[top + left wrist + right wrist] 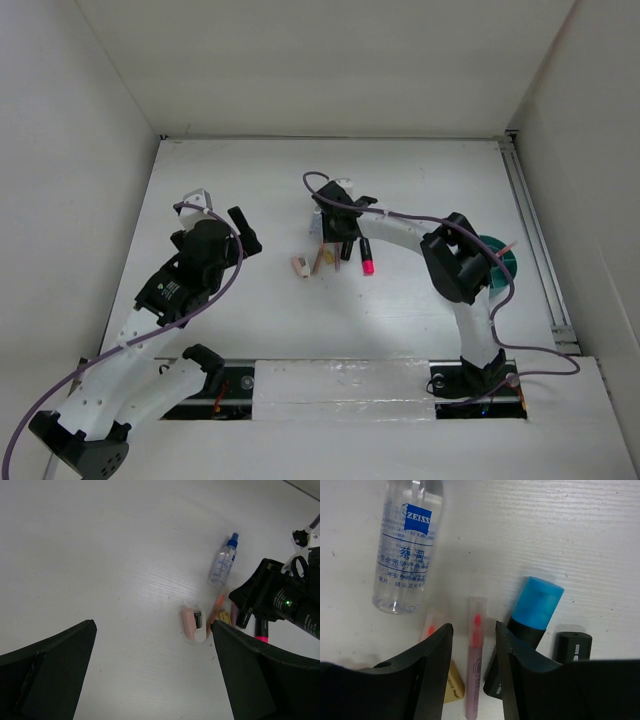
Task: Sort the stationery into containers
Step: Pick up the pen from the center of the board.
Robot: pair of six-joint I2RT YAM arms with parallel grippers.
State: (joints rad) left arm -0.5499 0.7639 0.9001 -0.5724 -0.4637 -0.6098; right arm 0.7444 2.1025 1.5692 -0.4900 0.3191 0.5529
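The right jaws are partway open, straddling a thin pink pencil on the desk without pinching it (the clear bottle and blue-black highlighter lie just beside it). The left jaws hang wide open, holding nothing. The teal cup sits well apart, half hidden behind the right arm.

Left arm stood bent over the left half of the table, left gripper spread fully wide. Right arm reached to table centre, wrist pitched down; right gripper partly parted, low.
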